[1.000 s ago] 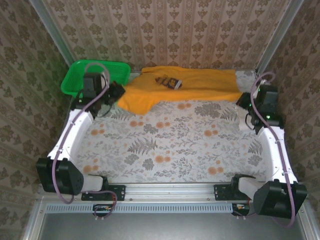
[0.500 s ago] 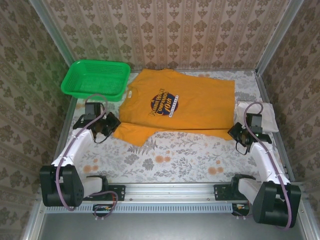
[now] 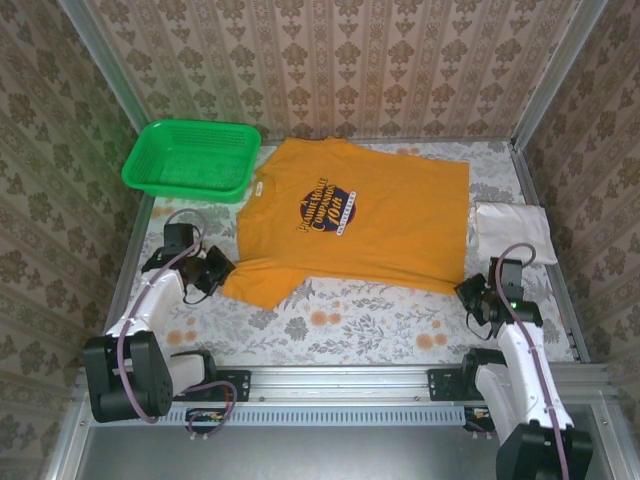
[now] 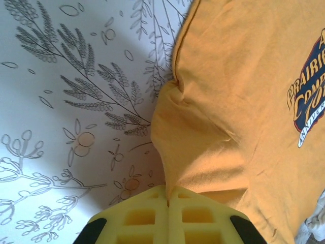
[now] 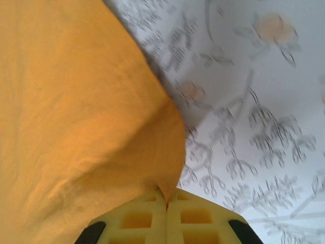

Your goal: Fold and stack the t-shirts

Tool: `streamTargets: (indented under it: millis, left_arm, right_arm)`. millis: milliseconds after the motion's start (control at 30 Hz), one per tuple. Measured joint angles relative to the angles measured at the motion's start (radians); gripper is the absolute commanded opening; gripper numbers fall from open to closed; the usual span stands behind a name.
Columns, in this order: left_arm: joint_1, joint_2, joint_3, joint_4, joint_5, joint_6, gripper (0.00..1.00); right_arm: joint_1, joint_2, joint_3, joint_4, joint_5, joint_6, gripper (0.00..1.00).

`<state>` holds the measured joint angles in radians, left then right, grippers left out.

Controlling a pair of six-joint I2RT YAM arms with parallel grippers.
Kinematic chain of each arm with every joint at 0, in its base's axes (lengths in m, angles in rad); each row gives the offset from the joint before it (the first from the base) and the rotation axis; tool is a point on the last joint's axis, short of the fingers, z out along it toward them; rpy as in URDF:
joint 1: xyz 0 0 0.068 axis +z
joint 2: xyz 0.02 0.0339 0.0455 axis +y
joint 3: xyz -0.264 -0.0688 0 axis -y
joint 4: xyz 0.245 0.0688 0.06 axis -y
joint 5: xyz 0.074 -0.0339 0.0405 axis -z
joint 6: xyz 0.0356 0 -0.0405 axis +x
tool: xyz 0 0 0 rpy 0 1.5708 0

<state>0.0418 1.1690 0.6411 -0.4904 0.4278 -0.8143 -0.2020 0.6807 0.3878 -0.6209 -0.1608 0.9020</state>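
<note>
Pinches the near shoulder of the mustard-orange t-shirt (image 3: pixel 370 215) with the left gripper (image 3: pixel 222 272), yellow pads (image 4: pixel 137 218) pressed flat together on a fold of orange cloth in the left wrist view. Clamps the shirt's near hem corner with the right gripper (image 3: pixel 470 293), jaws likewise closed tight on the fabric, as seen close up from the right wrist. Holds the shirt spread flat and print side up across the far half of the floral tablecloth (image 3: pixel 350 320), collar toward the left, hem toward the right. Has 1 white t-shirt (image 3: pixel 512 232) lying as a compact pile at the table's right edge, just beside the orange hem and beyond the right gripper. Has the green mesh basket (image 3: pixel 190 160) at the far left corner, near the collar, apart from the left gripper
</note>
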Motion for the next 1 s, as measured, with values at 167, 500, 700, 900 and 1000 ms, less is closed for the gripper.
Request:
streamTargets:
  millis: [167,500,700,900,1000]
  left_arm:
    - [0.019,-0.006,-0.019,-0.003,0.001,0.006,0.75]
    - [-0.077,-0.043,0.129,-0.017,-0.087,0.034,1.0]
    - [-0.295,0.236,0.29,0.143,-0.12,0.064,1.0]
    - [-0.39,0.54,0.512,0.201,-0.134,0.101,1.0]
    - [-0.407,0.654,0.631,0.212,-0.141,0.109,1.0]
  right_arm:
    - [0.006,-0.174,-0.074,-0.113,0.0,0.084,0.7]
    - [0.023,0.077,0.071,0.009,0.072,-0.092,0.77]
    - [0.072,0.436,0.2,0.259,0.077,-0.181,0.72]
    - [0.109,0.787,0.428,0.431,0.078,-0.242,0.69]
    - [0.111,0.941,0.542,0.465,0.079,-0.268,0.67]
